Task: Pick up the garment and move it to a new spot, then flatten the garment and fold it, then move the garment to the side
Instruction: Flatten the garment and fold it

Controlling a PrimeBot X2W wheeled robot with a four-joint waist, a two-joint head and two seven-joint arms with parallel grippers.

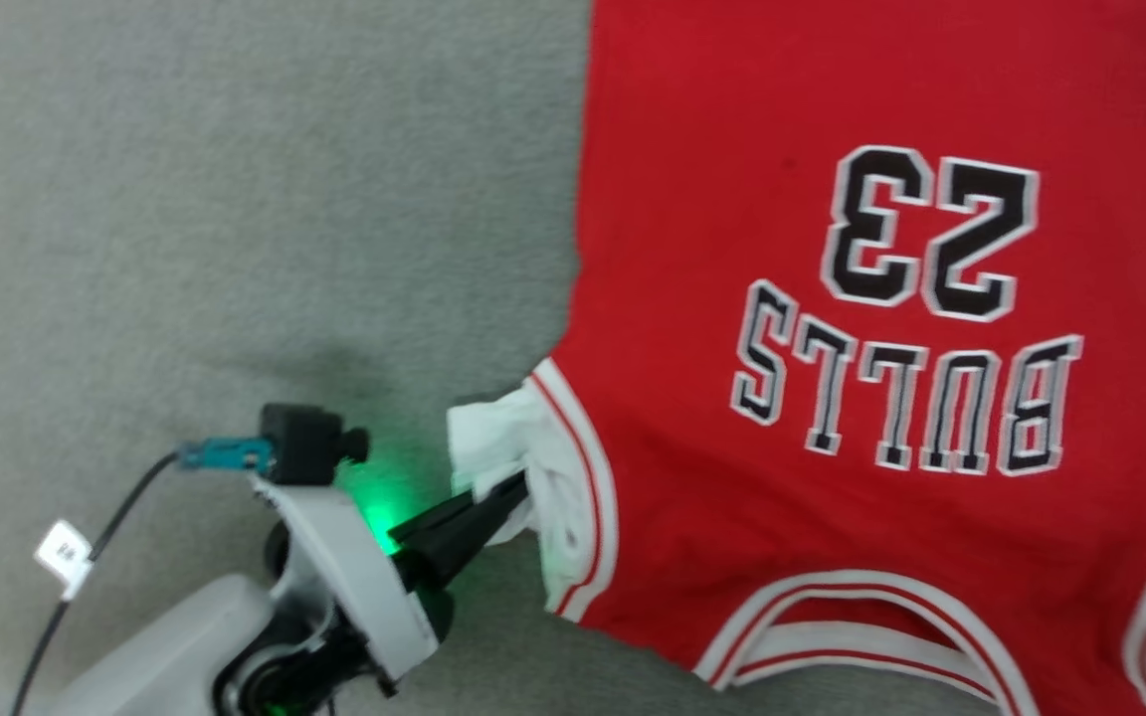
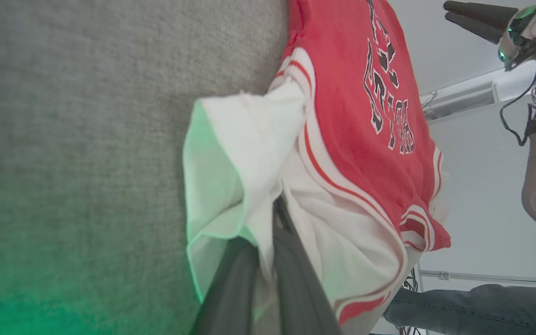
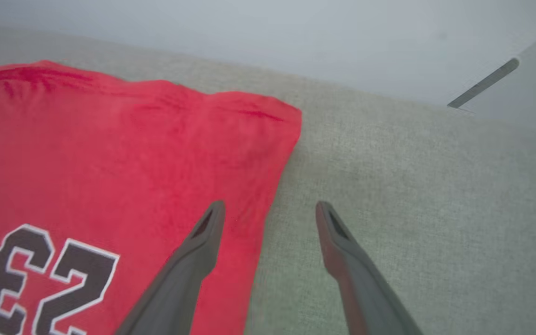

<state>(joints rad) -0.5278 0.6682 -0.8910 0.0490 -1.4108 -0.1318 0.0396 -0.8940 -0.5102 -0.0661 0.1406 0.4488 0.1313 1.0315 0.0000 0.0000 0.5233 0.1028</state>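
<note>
A: Left gripper [image 1: 511,489] first. What have we got?

B: Fingers pressed together, pinching the garment [image 1: 782,149] by its white sleeve [image 1: 493,438]. In the left wrist view the cloth is squeezed between the two dark fingers [image 2: 300,279] and billows out on either side of them.

A: Is that sleeve off the ground?

B: Can't tell. In the head view it sits bunched at the garment's left edge, right against the white-and-red armhole trim. Green light from the wrist washes over the sleeve and the grey surface [image 1: 235,199] beside it.

A: And the rest of the shirt?

B: Spread out front-up on that grey surface, on the right side of the head view, running off its top and right edges. The collar points towards the robot, so the black "23" [image 1: 931,234] and "BULLS" [image 1: 906,408] read upside down.

A: Over to the right gripper [image 3: 270,209].

B: Spread wide, nothing between the fingers. One finger hangs over the red cloth near the garment's side edge, the other over bare grey surface. Whether the tips touch down, I can't say.

A: Anything further out?

B: A cable [image 1: 125,507] with a white tag [image 1: 64,552] trails beside the left arm. In the left wrist view, a person's leg [image 2: 472,307] in jeans shows beyond the garment.
</note>
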